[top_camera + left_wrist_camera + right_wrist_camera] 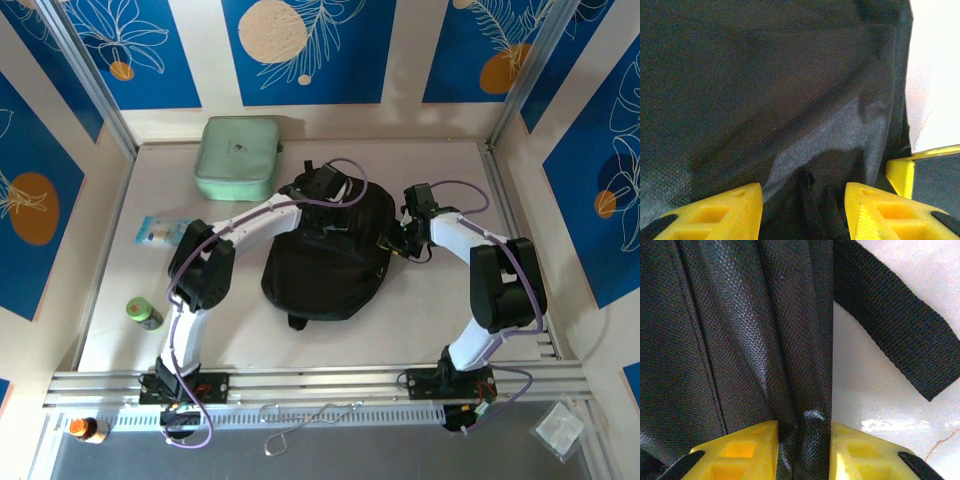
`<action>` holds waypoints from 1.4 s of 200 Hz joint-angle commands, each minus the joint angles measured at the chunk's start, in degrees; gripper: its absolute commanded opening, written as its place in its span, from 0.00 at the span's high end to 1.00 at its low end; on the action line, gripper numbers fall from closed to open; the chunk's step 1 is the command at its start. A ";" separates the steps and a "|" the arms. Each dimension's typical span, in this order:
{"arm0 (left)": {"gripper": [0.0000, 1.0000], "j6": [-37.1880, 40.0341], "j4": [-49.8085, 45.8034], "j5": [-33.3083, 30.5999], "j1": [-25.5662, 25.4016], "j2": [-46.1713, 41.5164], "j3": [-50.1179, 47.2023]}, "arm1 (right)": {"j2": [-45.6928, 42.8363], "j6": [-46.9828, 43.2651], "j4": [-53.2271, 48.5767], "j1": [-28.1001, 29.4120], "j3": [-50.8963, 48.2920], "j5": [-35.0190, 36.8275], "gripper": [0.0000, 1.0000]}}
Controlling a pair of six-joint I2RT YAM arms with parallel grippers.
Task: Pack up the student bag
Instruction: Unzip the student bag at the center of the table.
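Note:
The student bag (325,262), a large black fabric backpack, lies flat in the middle of the table. My left gripper (322,186) is down at the bag's far end. In the left wrist view its yellow fingers (735,210) stand apart, with a loose black fold (810,195) in the gap and no contact with either pad; the gripper (804,192) is open. My right gripper (404,236) is at the bag's right edge. In the right wrist view it (804,427) is shut on a pinched ridge of the bag's fabric (740,340). A black webbing strap (895,330) lies on the pale table beside it.
A mint green zip case (238,157) sits at the back left. A blue and white packet (162,230) and a small green bottle (143,313) lie on the left side. An orange-capped bottle (87,429) and a clear plastic bag (560,430) lie beyond the near rail.

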 commanded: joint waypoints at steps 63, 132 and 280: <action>0.53 -0.70 -9.27 -0.91 -2.19 5.69 7.22 | 0.05 1.28 -1.18 0.56 -1.18 -0.95 0.72; 0.63 -1.11 -17.25 -9.08 -4.94 13.55 17.33 | 0.21 1.34 -1.26 0.76 -1.00 -0.75 0.72; 1.00 5.63 -16.16 -19.41 -3.11 -0.32 9.14 | -0.27 1.87 -1.55 0.80 -1.53 2.45 0.78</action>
